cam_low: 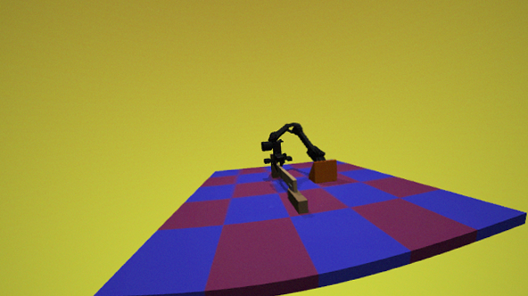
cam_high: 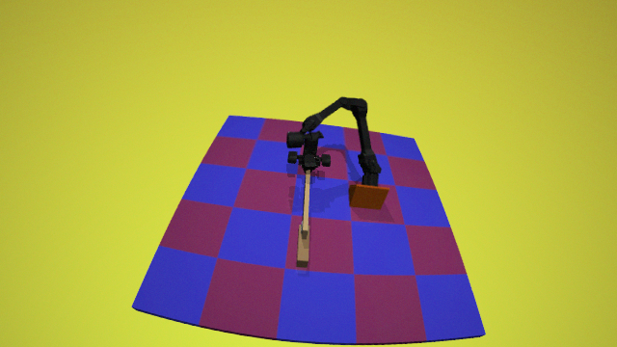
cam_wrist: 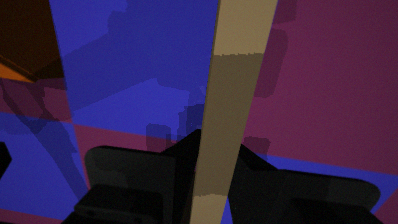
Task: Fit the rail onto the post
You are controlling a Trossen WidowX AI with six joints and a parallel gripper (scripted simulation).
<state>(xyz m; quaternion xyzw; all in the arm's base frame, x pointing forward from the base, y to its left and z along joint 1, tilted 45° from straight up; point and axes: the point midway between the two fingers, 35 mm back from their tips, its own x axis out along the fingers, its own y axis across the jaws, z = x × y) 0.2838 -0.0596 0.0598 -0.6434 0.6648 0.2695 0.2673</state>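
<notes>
The long wooden rail (cam_high: 306, 204) (cam_low: 288, 176) (cam_wrist: 234, 75) runs from my gripper to the low footboard block (cam_high: 303, 253) (cam_low: 298, 203). Its far end sits over the block's inner end; the bracket is too small to make out. My gripper (cam_high: 308, 169) (cam_low: 277, 163) (cam_wrist: 210, 135) is shut on the rail close to its near end and holds that end above the table. The wooden post (cam_low: 274, 172) stands just behind the gripper in the exterior view and is hidden by the gripper in the top view. The pegs, the holes and any gap between rail and post are hidden.
An orange block with a sloping side (cam_high: 369, 197) (cam_low: 325, 171) (cam_wrist: 30, 40) stands beside the rail, in front of the arm's base. The arm (cam_high: 354, 103) (cam_low: 293, 126) arches over from there to the gripper. The table (cam_high: 251, 236) (cam_low: 255, 208) is blue and maroon checkered.
</notes>
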